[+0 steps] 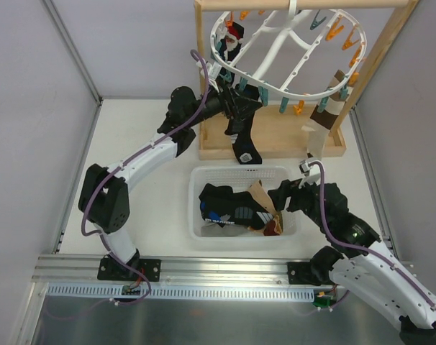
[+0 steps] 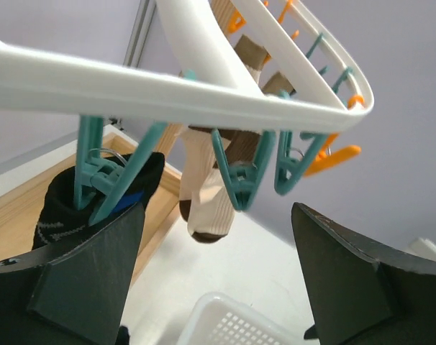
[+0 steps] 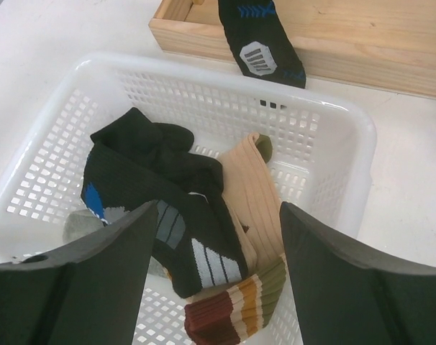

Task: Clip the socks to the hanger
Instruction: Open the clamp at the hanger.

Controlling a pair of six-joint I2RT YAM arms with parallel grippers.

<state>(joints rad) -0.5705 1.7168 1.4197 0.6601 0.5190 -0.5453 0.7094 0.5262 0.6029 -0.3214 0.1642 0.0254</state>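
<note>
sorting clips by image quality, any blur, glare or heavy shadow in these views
Top external: even light, sharp, soft shadows only. Left wrist: hanger crisp, left hand dark, little detail. Right wrist: socks sharp, no glare, right hand dark too.

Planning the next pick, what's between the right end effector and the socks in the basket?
Nothing; the right wrist view shows the open end effector hovering over the basket, black sock and tan sock directly below.
</note>
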